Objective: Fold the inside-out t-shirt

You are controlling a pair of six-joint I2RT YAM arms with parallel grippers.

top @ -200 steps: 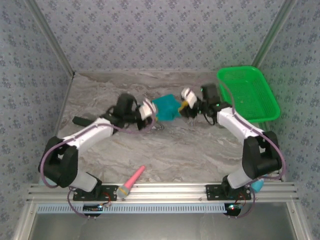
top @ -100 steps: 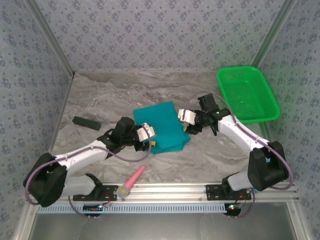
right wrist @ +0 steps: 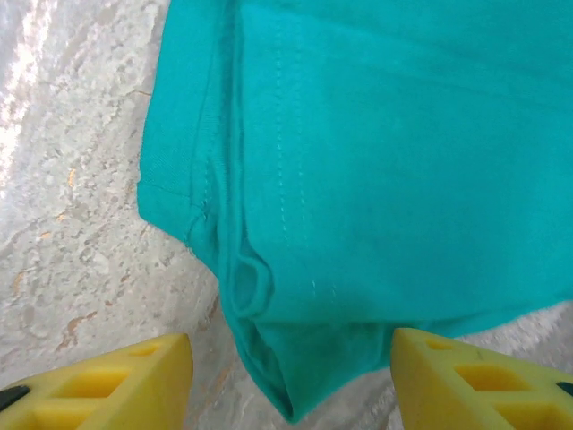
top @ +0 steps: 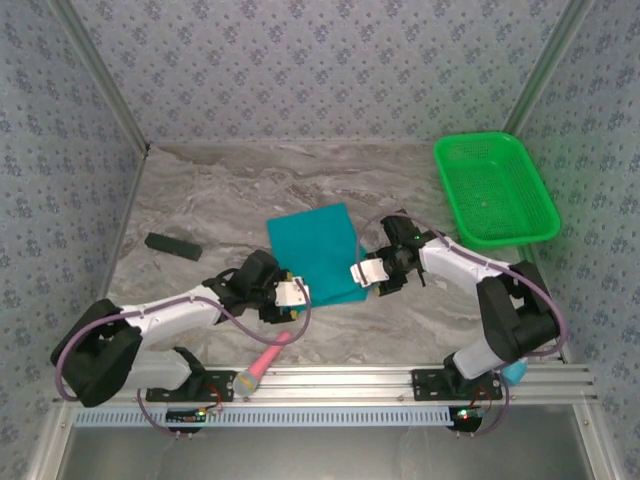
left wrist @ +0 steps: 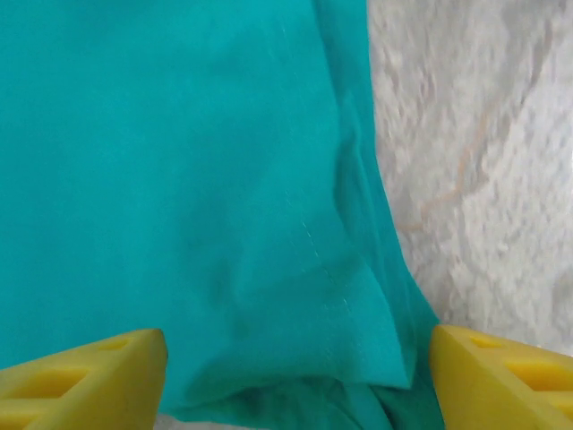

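Teal and flat: the inside-out t-shirt [top: 312,252] has just been let go.

On the grey table [top: 200,200] the t-shirt now lies in the middle as a neat folded rectangle. A second ago it was a small bunched lump held up between the two arms. That looks like a fold laid down, but the job seems not yet done. The left gripper [top: 293,297] has opened up, with its yellow fingers wide apart. It sits at the t-shirt's near left corner, and the cloth lies loose under it. The right gripper [top: 368,272] is spread wide too and holds nothing. It sits just beside the near right corner.
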